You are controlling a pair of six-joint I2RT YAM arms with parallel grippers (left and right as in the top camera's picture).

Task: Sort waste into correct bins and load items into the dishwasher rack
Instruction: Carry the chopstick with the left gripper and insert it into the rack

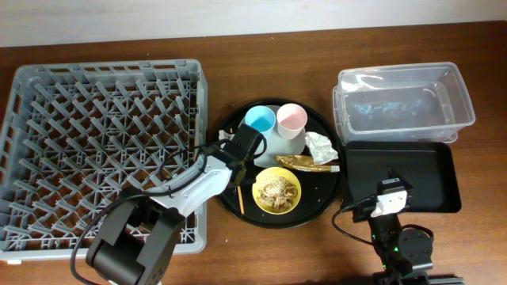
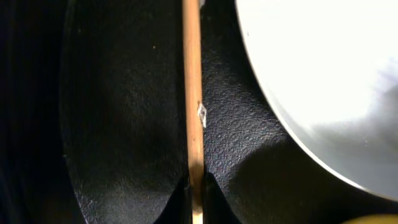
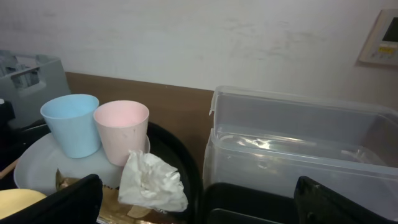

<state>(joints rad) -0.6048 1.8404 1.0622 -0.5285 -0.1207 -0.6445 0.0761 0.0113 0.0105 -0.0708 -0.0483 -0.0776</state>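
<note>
My left gripper (image 1: 235, 169) is down on the round black tray, shut on a thin wooden chopstick (image 2: 194, 106) that runs between its fingertips (image 2: 196, 199); the chopsticks' end shows in the overhead view (image 1: 238, 198). The pale plate (image 2: 323, 81) lies just right of it, with the light-blue cup (image 1: 259, 119) and pink cup (image 1: 291, 119) on it. The white napkin (image 3: 151, 180) and gold-brown wrapper (image 1: 305, 163) lie beside the yellow bowl (image 1: 277, 190), which holds tan food scraps. My right gripper (image 3: 199, 205) is open and empty over the shallow black tray (image 1: 432, 170). The grey dishwasher rack (image 1: 47, 134) stands at the left.
The clear plastic tub (image 1: 463, 95) stands behind the shallow black tray at the right. The round black tray's rim (image 1: 317, 210) lies between the rack and the bins. Bare wooden table runs along the front and back edges.
</note>
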